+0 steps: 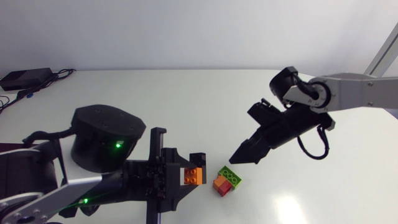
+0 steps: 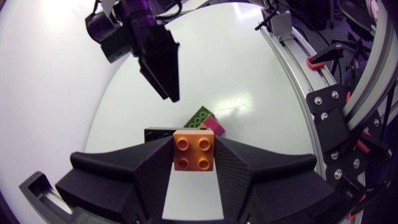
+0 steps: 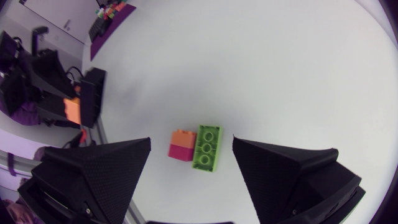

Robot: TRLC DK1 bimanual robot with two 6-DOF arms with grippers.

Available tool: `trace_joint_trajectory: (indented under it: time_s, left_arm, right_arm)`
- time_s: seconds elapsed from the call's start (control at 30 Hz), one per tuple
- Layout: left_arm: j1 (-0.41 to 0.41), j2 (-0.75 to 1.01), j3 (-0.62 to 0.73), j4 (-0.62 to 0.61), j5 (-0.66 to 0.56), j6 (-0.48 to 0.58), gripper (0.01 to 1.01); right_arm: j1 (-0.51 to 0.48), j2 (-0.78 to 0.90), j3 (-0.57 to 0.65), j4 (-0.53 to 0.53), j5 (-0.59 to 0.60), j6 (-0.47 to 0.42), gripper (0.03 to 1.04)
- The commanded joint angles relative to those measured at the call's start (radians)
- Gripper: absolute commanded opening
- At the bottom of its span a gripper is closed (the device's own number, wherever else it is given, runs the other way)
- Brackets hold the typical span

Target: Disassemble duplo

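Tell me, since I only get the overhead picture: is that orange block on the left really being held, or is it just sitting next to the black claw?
Observer: It is held. The left wrist view shows the orange brick pinched between both fingers of the left gripper, one on each side.
Operator: And the other claw, is it open? From above it looks like one point.
Observer: It is open. The right wrist view shows the right gripper with its fingers wide apart, touching nothing.
Operator: Is it aimed at anything?
Observer: In that view the green brick and the orange-and-pink stack beside it lie on the table, in line with the gap between those fingers.
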Motion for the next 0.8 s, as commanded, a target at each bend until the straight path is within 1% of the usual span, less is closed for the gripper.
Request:
trace_joint_trajectory:
  time_s: [0.0, 0.07, 0.13, 0.27, 0.5, 0.67, 0.77]
  left_arm:
    - [-0.028, 0.032, -0.036, 0.04, -0.028, 0.033, 0.279]
    - [-0.045, 0.051, -0.051, 0.087, -0.055, 0.037, 0.279]
    - [-0.062, 0.064, -0.059, 0.133, -0.083, 0.036, 0.277]
    - [-0.085, 0.067, -0.052, 0.162, -0.1, 0.031, 0.277]
    - [-0.105, 0.1, -0.037, 0.198, -0.123, 0.037, 0.279]
    - [-0.112, 0.161, -0.036, 0.271, -0.15, 0.05, 0.277]
    - [-0.114, 0.178, -0.02, 0.284, -0.15, 0.051, 0.277]
  right_arm:
    - [-0.011, -0.013, 0.068, -0.075, -0.062, 0.017, 0.99]
    - [0.004, -0.018, 0.092, -0.101, -0.091, 0.043, 0.99]
    - [0.034, -0.018, 0.115, -0.125, -0.119, 0.065, 0.94]
    - [0.073, 0.002, 0.135, -0.125, -0.122, 0.099, 0.93]
    - [0.083, 0.024, 0.149, -0.128, -0.128, 0.105, 0.93]
    - [0.098, 0.03, 0.144, -0.133, -0.127, 0.108, 0.93]
    - [0.11, 0.038, 0.146, -0.133, -0.127, 0.109, 0.9]
